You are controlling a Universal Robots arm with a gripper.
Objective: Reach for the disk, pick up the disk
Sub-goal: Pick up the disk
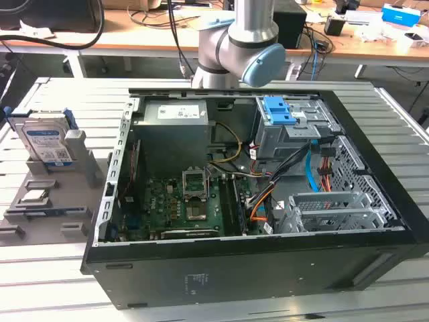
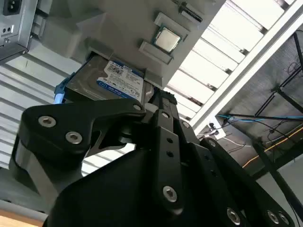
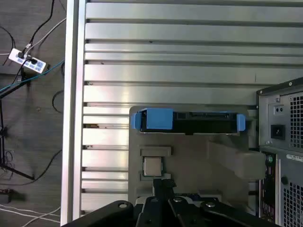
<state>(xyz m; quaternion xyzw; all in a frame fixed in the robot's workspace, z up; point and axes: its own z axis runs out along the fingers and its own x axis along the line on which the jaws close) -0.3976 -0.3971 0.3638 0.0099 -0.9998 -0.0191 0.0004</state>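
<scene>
1. Plainly, the disk stands on its edge in a grey holder on the slatted table, just outside the open computer case, on the exterior view's left of it
2. Over that holder, outside the same wall of the case, hangs the gripper, its jaws drawn together and empty
3. In the first wrist view the disk lies ahead of the gripper and apart from it, with a processor chip between them
4. The disk's long axis, with blue rails at its ends, runs crosswise to the gripper's line, one end close to the case
5. I judge the reach unfinished, with no contact yet
</scene>
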